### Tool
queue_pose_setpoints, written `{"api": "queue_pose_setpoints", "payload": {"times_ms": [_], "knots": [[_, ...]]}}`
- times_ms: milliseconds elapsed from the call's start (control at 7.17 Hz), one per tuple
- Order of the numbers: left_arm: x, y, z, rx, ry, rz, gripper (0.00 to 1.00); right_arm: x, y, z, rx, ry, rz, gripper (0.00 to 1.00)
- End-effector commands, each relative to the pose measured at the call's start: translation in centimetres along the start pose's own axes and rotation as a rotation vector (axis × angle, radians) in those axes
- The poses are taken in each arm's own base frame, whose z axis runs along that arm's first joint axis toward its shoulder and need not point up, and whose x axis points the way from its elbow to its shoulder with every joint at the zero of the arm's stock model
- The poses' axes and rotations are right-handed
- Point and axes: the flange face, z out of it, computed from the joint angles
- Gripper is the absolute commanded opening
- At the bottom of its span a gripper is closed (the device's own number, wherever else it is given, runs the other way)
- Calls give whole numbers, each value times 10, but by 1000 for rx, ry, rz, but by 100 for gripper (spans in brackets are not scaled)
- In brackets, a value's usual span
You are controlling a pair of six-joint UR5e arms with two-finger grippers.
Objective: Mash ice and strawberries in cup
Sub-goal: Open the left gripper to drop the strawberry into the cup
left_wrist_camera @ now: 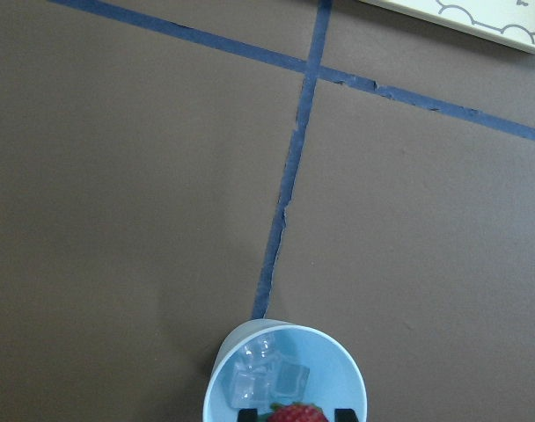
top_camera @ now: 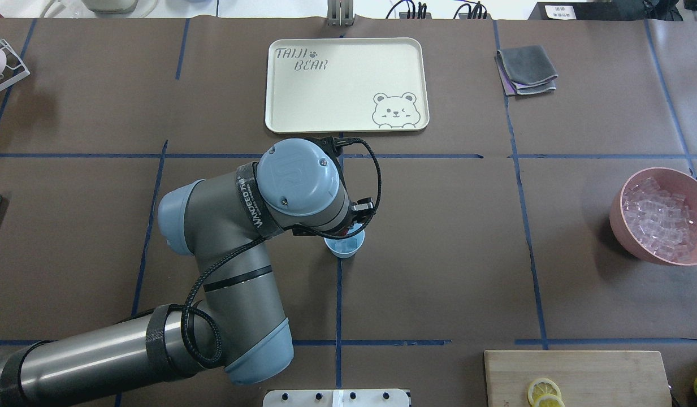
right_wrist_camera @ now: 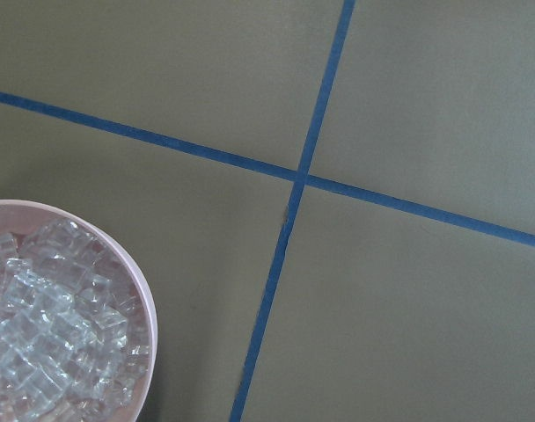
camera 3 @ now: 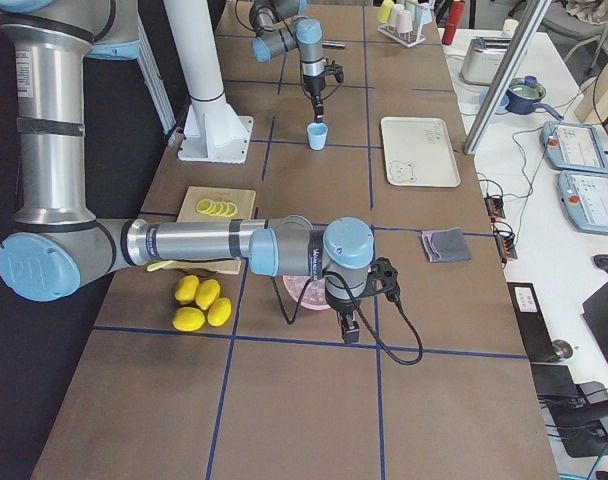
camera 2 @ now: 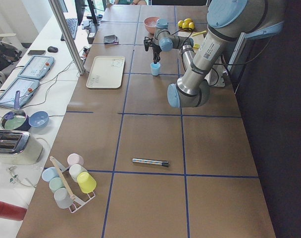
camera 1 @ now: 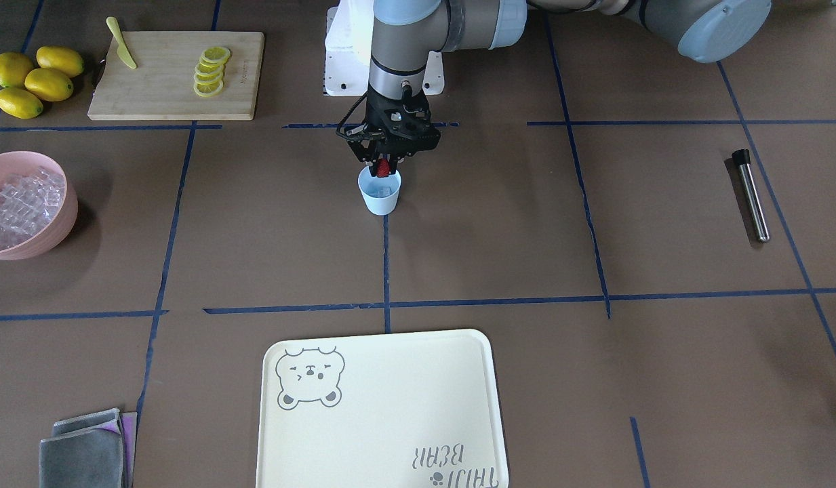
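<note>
Checking the left wrist view first. The left gripper point(left_wrist_camera: 294, 416) pinches the strawberry point(left_wrist_camera: 294, 411) between its two black fingertips point(left_wrist_camera: 247, 413) at the bottom edge of the frame. The cup point(left_wrist_camera: 222, 380) stands directly below on a blue tape line. A few cubes of ice point(left_wrist_camera: 266, 376) lie in its bottom.

Front-facing view: the berry hangs just above the cup's rim, on the robot's side of the opening and not clearly over the middle. The cup is upright. A metal rod point(camera 1: 752, 196), which I take for the masher, lies well apart on the robot's left. A pink bowl point(camera 1: 60, 227) heaped with more cubes sits far off on the other side.

Overhead view: the left arm's wrist covers the fingers, so only part of the cup shows beyond it.

Right wrist view: only the bowl's rim and cubes at the lower left; no fingers in frame.

Exterior right view: the right gripper point(camera 3: 351, 328) hangs beside the pink bowl. I cannot tell whether its jaws are spread or pressed together.

Step in hand, by my reading: drop the berry onto the ice. To do it well I would centre the berry over the opening and lower it inside the rim before parting the fingers. The fingers must keep off the wall, since so light a cup would tip easily. Mashing is not yet begun.
</note>
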Motion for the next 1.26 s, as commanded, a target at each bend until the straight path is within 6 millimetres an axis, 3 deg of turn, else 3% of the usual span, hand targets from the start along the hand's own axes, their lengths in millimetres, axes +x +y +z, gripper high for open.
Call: {"api": "queue_pose_setpoints", "payload": {"times_ms": [0, 140, 419, 837, 977, 1116], "knots": [[2, 0, -1, 1, 13, 10, 70, -1, -2, -1, 3, 1, -3, 99], [1, 0, -1, 1, 13, 10, 85, -1, -2, -1, 3, 1, -3, 99], [0, 0, -1, 2, 12, 11, 99, -1, -2, -1, 3, 2, -3, 99], [-9, -1, -13, 5, 17, 83, 100, -1, -5, -2, 5, 4, -2, 99], [-39, -8, -14, 10, 2, 120, 100, -1, -4, -2, 3, 2, 2, 99], [-66, -23, -31, 29, -32, 158, 100, 5, -2, 5, -10, -6, 14, 99]]}}
